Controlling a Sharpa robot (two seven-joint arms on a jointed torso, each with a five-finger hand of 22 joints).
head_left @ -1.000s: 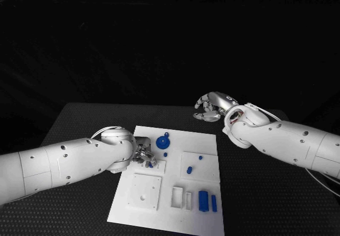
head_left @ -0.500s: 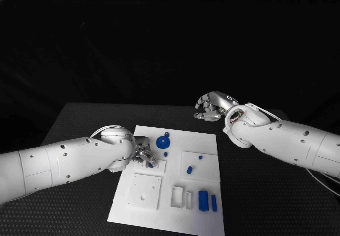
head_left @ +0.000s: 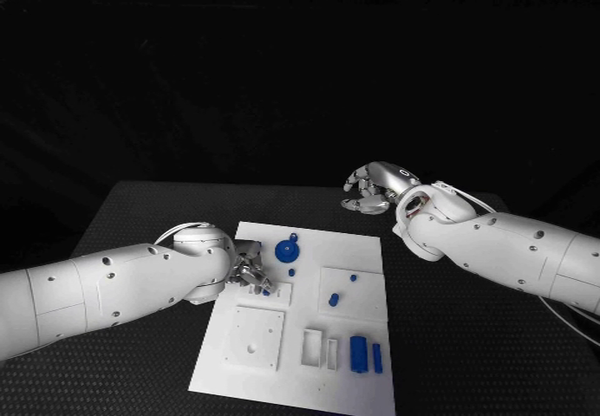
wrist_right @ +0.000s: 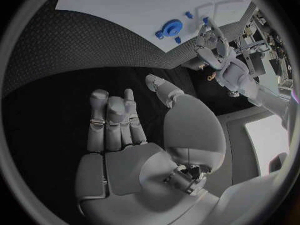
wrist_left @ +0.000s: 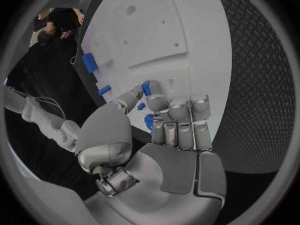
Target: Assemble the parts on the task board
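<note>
The left hand (head_left: 251, 277) rests on the left side of the task board (head_left: 356, 251), pinching a small blue part (wrist_left: 146, 88). The right hand (head_left: 374, 188) hangs beyond the board's far right corner, fingers curled in on nothing

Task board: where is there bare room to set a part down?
The task board's far right corner, beyond the round blue part, is bare. Black table right of the board is free. It is crowded near the left hand.
</note>
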